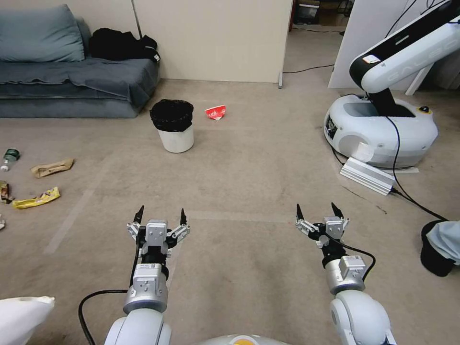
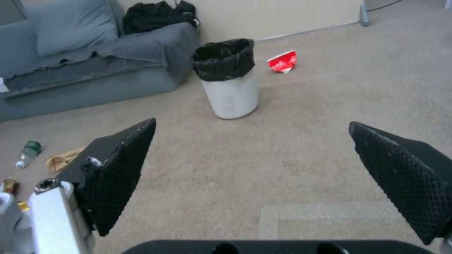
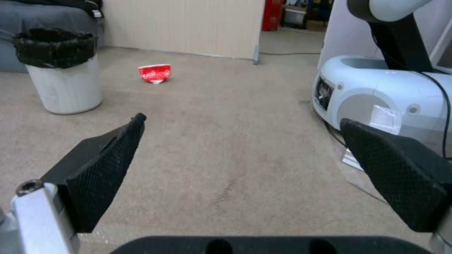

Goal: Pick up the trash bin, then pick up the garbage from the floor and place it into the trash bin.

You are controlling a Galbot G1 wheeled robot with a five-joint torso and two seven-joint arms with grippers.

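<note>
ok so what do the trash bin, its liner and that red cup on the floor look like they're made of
The trash bin looks like smooth white plastic: an even, faintly shiny wall. Its liner seems to be thin black plastic film, crinkled and folded over the rim. The red cup is probably printed paper: it lies crushed, with white creased edges. Both claws hang open, well short of all three.

I counted one trash bin (image 1: 174,125), one red-white paper cup (image 1: 215,112), one brown paper bag (image 1: 51,167), one yellow wrapper (image 1: 37,199), one small bottle (image 1: 9,158), two grippers.
</note>
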